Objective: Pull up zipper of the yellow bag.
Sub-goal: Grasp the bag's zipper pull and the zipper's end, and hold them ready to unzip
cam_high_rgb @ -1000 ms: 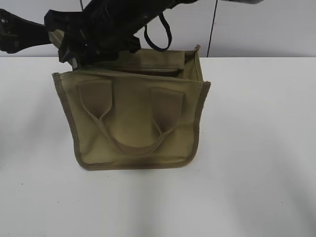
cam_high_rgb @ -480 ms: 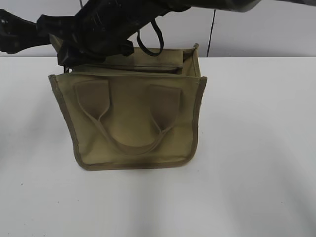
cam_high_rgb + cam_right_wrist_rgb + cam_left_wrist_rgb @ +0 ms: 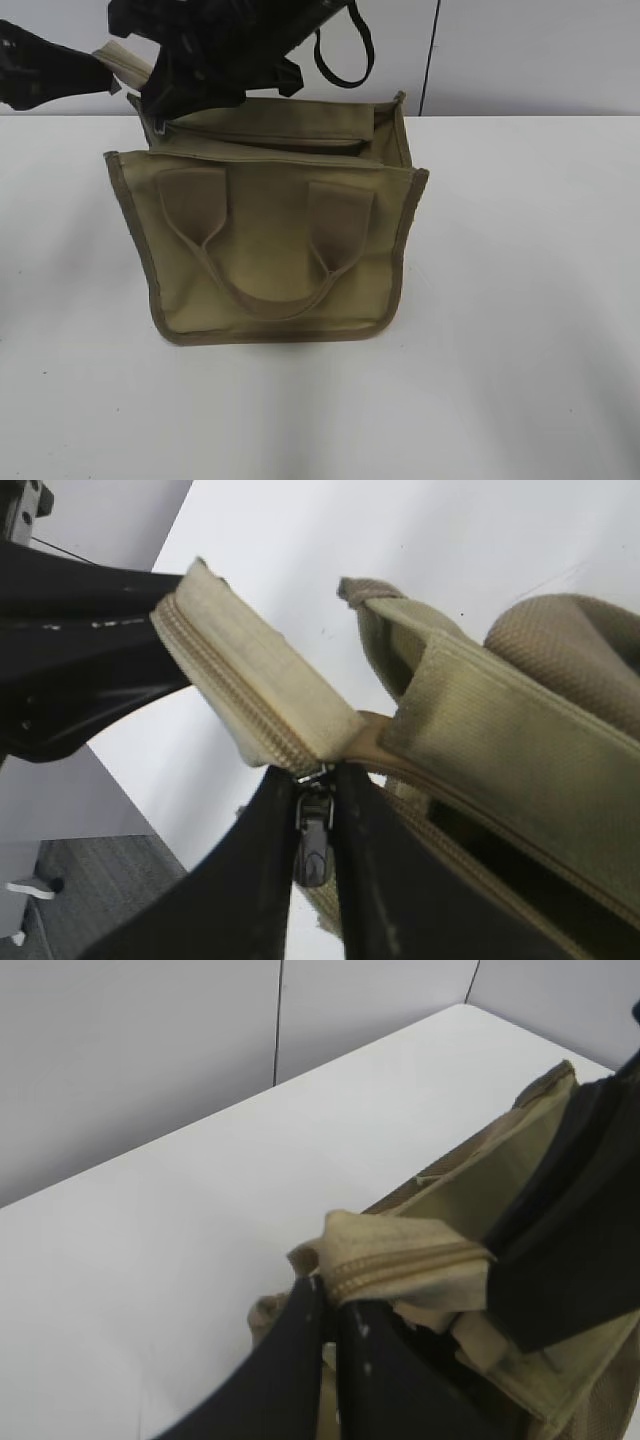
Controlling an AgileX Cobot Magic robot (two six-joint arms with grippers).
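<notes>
The white surface [image 3: 520,330] lies bare and matte in front of me, reaching back to a pale grey wall split by a thin dark vertical seam.

The yellow bag [image 3: 275,250] stands upright near the middle of the surface, slightly left. It is dull khaki canvas with darker olive binding, and one looped handle hangs down its near face.

At its upper left back corner, my left pincer [image 3: 330,1305] is clamped on the fabric end tab of the zipper [image 3: 245,695], its black fingers pressed together. My right pincer [image 3: 313,825] is closed on the small silver slider and pull, just under that tab.

I can read no label or writing anywhere.
</notes>
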